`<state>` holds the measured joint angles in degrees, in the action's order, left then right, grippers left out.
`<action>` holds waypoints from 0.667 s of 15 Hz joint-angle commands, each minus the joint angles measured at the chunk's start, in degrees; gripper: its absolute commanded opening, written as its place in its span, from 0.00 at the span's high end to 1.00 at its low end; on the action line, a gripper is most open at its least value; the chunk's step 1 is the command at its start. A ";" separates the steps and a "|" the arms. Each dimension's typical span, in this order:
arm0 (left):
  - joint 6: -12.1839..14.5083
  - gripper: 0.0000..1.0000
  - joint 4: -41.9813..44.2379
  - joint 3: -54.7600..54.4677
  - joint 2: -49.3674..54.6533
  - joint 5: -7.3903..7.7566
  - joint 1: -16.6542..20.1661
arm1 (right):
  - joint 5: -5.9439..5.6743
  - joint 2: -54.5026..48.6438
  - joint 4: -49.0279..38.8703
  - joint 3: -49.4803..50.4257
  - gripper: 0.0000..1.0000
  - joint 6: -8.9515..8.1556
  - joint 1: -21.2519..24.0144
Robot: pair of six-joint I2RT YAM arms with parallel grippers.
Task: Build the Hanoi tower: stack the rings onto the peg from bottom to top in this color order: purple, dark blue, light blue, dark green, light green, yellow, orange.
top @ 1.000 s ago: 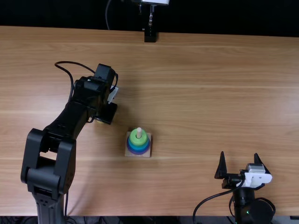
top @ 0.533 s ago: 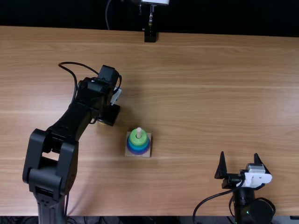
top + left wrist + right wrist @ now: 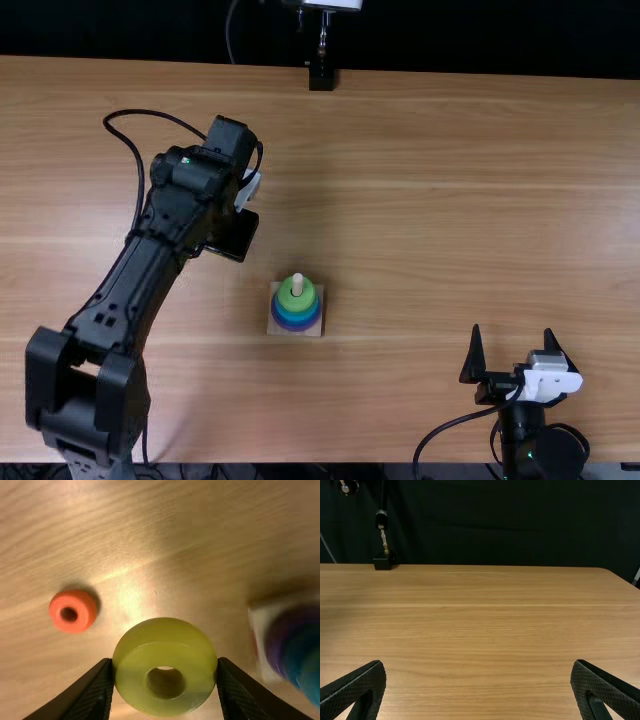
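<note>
In the top view my left gripper (image 3: pixel 232 236) is left of and beyond the tower, its tips hidden. My left gripper (image 3: pixel 165 664), in its wrist view, is shut on the yellow ring (image 3: pixel 139 652), held above the table. An orange ring (image 3: pixel 60 611) lies on the table apart from it. The light green ring (image 3: pixel 287 297) tops the stack on the peg (image 3: pixel 297 283), above light blue, dark blue and purple (image 3: pixel 290 327) bands; dark green is hard to tell apart. My right gripper (image 3: pixel 512 338) stands open near the front edge; in its wrist view the right gripper (image 3: pixel 478 665) is empty.
The tower's square wooden base (image 3: pixel 318 331) sits on the table (image 3: pixel 420 220), close to the left arm's front side. A black mount (image 3: pixel 321 78) stands at the far edge. A cable loops out beside the left arm.
My left gripper has shifted slightly toward the far side, and its arm's elbow has swung left and nearer the front edge. The yellow ring stays held. The right arm and tower are still.
</note>
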<state>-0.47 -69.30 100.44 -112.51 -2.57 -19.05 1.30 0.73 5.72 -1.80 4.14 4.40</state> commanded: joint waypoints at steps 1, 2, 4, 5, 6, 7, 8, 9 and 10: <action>-1.74 1.00 -1.68 1.95 3.08 0.67 -1.43 | -0.98 -0.73 1.10 0.84 0.00 -0.45 0.34; -3.64 1.00 -3.48 2.92 4.23 0.67 -2.05 | -0.98 -0.73 1.10 0.84 0.00 -0.45 0.43; -6.28 1.00 -7.59 3.97 6.34 0.67 -3.45 | -0.98 -0.73 1.10 0.84 0.00 -0.45 0.43; -7.23 1.00 -8.96 5.11 7.48 0.67 -4.33 | -0.98 -0.73 1.10 0.84 0.00 -0.45 0.43; -8.49 1.00 -10.23 6.17 7.74 0.67 -4.95 | -0.98 -0.73 1.10 0.84 0.00 -0.45 0.43; -9.87 1.00 -11.60 6.87 8.09 0.67 -5.56 | -0.98 -0.73 1.10 0.84 0.00 -0.45 0.43; -11.24 1.00 -13.39 8.28 8.36 0.67 -6.62 | -0.98 -0.73 1.10 0.84 0.00 -0.45 0.34; -12.08 1.00 -15.29 9.86 8.45 0.67 -7.58 | -0.98 -0.73 1.10 0.84 0.00 -0.45 0.43; -13.14 1.00 -16.34 11.18 8.45 0.67 -8.29 | -0.98 -0.73 1.10 0.84 0.00 -0.45 0.43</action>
<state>-11.38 -85.47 109.73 -105.91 -2.33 -26.61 1.23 0.73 5.72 -1.80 4.16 4.40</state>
